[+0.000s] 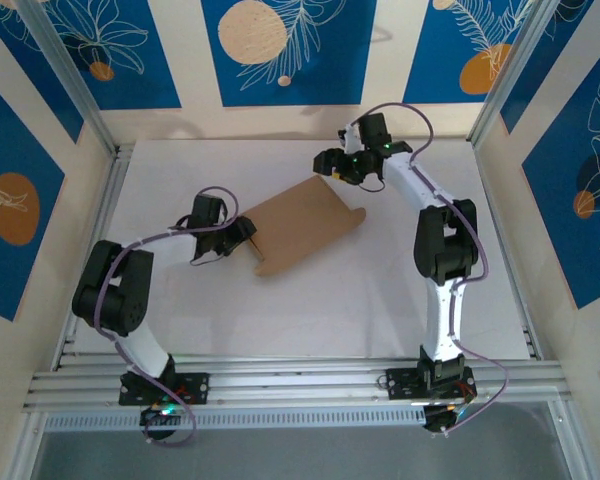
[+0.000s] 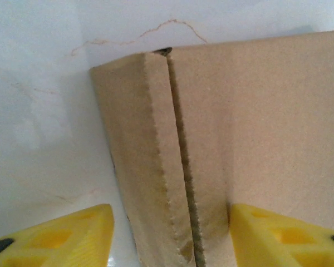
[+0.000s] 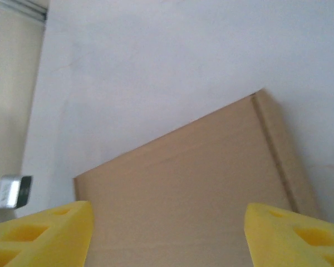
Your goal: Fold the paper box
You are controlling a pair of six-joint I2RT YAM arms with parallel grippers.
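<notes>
While on the table [image 1: 380, 290], paper box [image 1: 305, 225] edge inside left gripper [image 1: 246, 233]

The paper box [image 1: 305, 225] lies on the table [image 1: 380, 300] near its middle, turned askew, with its long edges running from left-near to right-far. The left gripper [image 1: 245, 232] sits at the box's left short end, just beside that edge. In the left wrist view a folded-up side strip [image 2: 139, 144] of the box [image 2: 261, 122] stands between the spread fingers of the left gripper [image 2: 172, 239], one finger over bare table and the other over the box panel. The right gripper [image 1: 327, 165] hangs at the box's far corner. From the right wrist, the right gripper [image 3: 167, 239] is parted above the box [image 3: 183, 183], with bare table beyond it.
</notes>
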